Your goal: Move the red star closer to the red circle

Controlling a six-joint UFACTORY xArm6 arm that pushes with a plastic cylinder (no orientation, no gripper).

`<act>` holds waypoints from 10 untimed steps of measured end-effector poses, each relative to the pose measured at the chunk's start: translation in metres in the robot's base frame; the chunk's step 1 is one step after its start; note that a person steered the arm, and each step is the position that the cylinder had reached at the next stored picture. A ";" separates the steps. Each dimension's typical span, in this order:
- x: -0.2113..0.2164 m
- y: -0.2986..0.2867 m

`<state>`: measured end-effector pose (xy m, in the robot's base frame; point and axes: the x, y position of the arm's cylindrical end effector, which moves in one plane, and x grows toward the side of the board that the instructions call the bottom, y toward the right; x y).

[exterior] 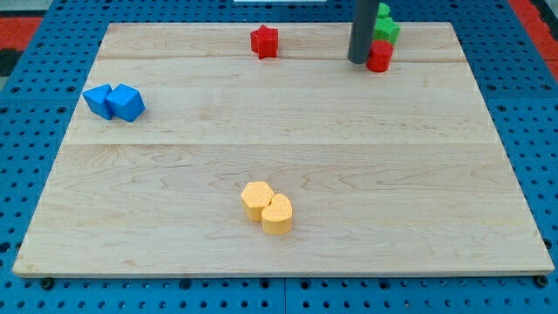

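Sitting near the top edge of the wooden board (279, 166), a little left of centre in the frame, the red star (264, 41) stands alone with bare wood on every side. Well apart from it, toward the upper right of the frame, is the red circle (379, 57), a short red cylinder partly hidden by the dark rod. My tip (359, 61) rests on the board just beside the red circle's left side, seemingly touching it, though the exact contact is hard to judge. The tip is a plain rod end: it holds nothing and has nothing that could close around a block. It is far from the red star, on the star's right in the frame.

Directly above the red circle, at the board's top edge, are two green blocks (384, 26), stacked close in the picture; the lower one looks angular and the upper one rounded, though the rod covers part of them.

In the upper left of the frame, near the board's left edge, two blue blocks (114, 101) sit touching side by side; the right one looks like a cube. In the lower middle, two yellow blocks (268, 207) touch each other, the left one roughly hexagonal, the right one rounded.

The board lies on a blue perforated table (35, 52). No container appears; every block rests straight on the wood.
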<state>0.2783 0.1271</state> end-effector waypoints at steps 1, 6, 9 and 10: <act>0.000 0.007; -0.085 -0.121; -0.024 -0.146; -0.022 -0.146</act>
<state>0.2561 -0.0187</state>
